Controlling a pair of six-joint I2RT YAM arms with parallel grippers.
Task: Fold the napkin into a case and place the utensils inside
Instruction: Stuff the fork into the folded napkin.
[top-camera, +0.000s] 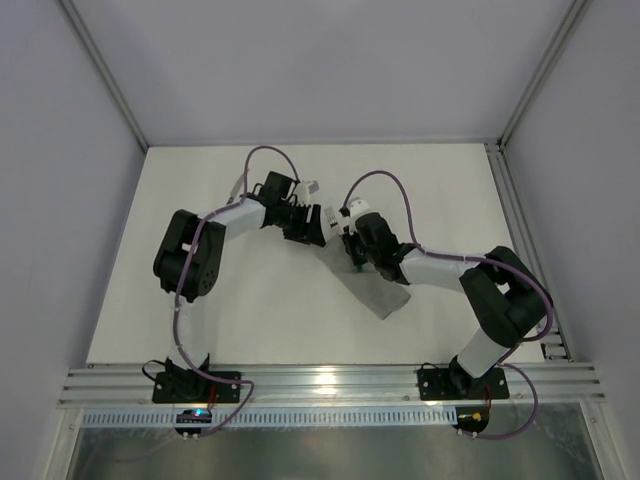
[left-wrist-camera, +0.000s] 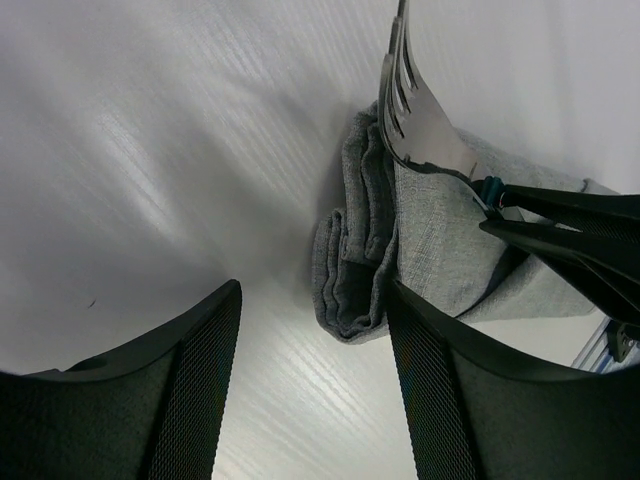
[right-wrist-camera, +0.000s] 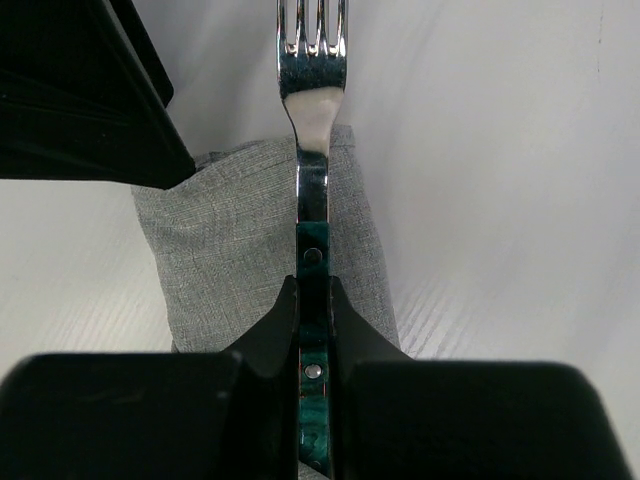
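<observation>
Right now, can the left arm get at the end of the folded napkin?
Probably yes: the left claw is open at the end of the folded napkin, nothing between. Only the fork in the right claw, over the cloth, crowds it.

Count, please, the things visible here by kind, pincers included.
Fork: 1
Knife: 1
Napkin: 1
Pincer: 2, left pincer and right pincer
Total: 5
</observation>
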